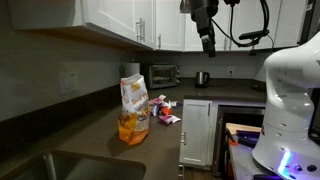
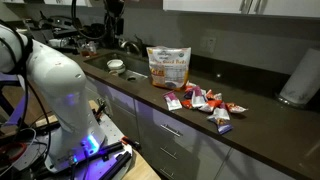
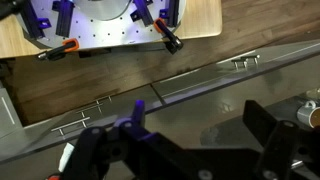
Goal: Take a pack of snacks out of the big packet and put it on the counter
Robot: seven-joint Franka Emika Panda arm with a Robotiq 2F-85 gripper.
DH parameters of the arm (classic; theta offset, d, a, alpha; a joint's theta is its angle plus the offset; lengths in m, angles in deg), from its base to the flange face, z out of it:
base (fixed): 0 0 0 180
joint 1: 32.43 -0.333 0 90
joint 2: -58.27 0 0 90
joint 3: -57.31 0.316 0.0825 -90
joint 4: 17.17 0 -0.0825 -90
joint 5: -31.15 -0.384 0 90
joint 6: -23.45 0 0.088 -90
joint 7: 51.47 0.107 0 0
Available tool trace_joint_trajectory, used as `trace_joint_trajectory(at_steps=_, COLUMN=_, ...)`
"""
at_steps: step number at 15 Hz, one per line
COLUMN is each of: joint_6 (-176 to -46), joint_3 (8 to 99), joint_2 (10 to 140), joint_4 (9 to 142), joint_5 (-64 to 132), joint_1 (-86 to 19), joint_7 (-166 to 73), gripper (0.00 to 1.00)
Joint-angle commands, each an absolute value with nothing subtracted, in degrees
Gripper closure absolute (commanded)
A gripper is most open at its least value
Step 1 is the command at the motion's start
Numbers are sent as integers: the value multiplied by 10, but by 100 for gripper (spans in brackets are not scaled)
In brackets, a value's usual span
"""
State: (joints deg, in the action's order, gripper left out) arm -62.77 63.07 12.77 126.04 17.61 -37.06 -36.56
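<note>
A kitchen, seen from beside the robot. At the far left of an exterior view a steel sink [image 1: 50, 165] is set into the long dark table [image 1: 100, 140]. Next along stands the big packet [image 1: 133, 105], upright on the table, with white and red print above and orange contents showing through its clear lower part. Just to its right, several small red-and-white packs [image 1: 163, 112] lie scattered on the table, close to the packet. Whether any touches it cannot be told. Further back a toaster oven [image 1: 163, 74] and a kettle [image 1: 202, 78] sit against the wall.

Right of these, the gripper [image 1: 208, 45] hangs high in front of the white upper cabinets [image 1: 120, 20], well apart from the packet and the packs. In the wrist view the gripper [image 3: 180, 145] shows its jaws spread wide with nothing between them. The robot's white body [image 1: 292, 90] fills the right edge.

From the opposite side, the white body [image 2: 50, 90] stands at the left, then the big packet [image 2: 168, 66], then the small packs [image 2: 205, 102], and a white roll [image 2: 299, 80] ends the table [image 2: 260, 125].
</note>
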Motion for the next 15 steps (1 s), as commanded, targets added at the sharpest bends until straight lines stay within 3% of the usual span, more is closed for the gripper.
trace_joint_trajectory(at_steps=1, joint_6=-625, joint_3=640, joint_2=127, joint_4=1259, joint_5=171, joint_1=-357, joint_7=-373, gripper=0)
trace_joint_trajectory(at_steps=6, joint_6=-625, joint_3=640, joint_2=127, joint_4=1259, joint_5=171, joint_1=-357, joint_7=-373, gripper=0)
trace_joint_trajectory(at_steps=15, joint_6=-844, joint_3=700, joint_2=288, joint_4=1171, joint_5=278, joint_1=-377, joint_7=-441, gripper=0)
